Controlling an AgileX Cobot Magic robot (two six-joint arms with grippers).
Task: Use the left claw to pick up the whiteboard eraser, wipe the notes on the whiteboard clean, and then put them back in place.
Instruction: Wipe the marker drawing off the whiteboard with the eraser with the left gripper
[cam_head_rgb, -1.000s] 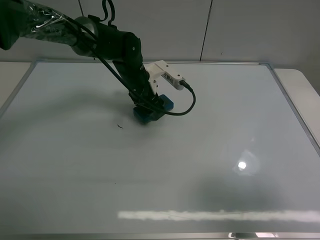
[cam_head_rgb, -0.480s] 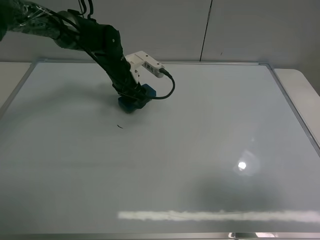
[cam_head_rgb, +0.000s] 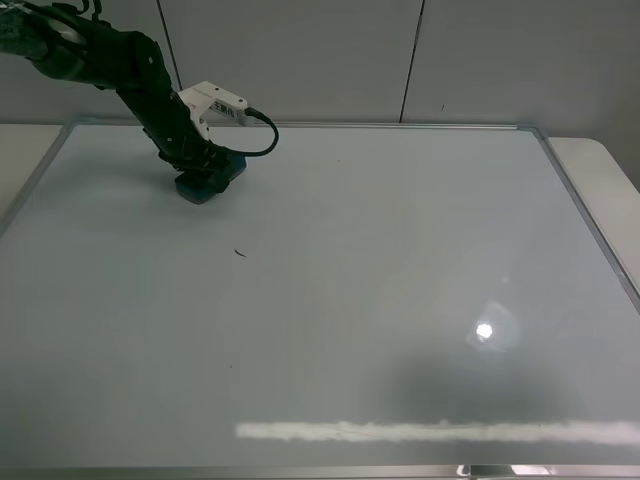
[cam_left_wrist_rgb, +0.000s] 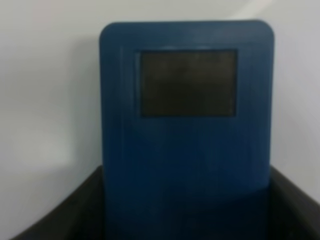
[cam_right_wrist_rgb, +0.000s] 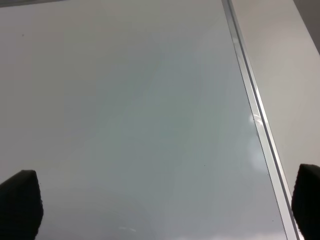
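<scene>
1. The whiteboard eraser (cam_head_rgb: 210, 184), a blue block with rounded corners, sits on the far left part of the whiteboard (cam_head_rgb: 400, 280), near the far frame rail and inboard of the left rail. The left wrist view shows a dark rectangular patch (cam_left_wrist_rgb: 187, 82) on its top face.
2. The left claw (cam_head_rgb: 198, 168) is clamped on the eraser. One black finger (cam_left_wrist_rgb: 60, 215) bears on each long side, and the far end of the block projects beyond them.
3. A white box module (cam_head_rgb: 216, 102) sits on the arm just above the claw. A black cable (cam_head_rgb: 262, 140) loops from it toward the eraser.
4. Of the notes (cam_head_rgb: 240, 252), one short dark stroke is visible, nearer the camera than the eraser and apart from it.
5. The right gripper (cam_right_wrist_rgb: 162, 205) appears only in its wrist view. Its fingertips stand wide apart above bare board, holding nothing, near the silver frame (cam_right_wrist_rgb: 250, 100).
6. A bright light spot (cam_head_rgb: 485, 331) reflects on the right half of the board.
</scene>
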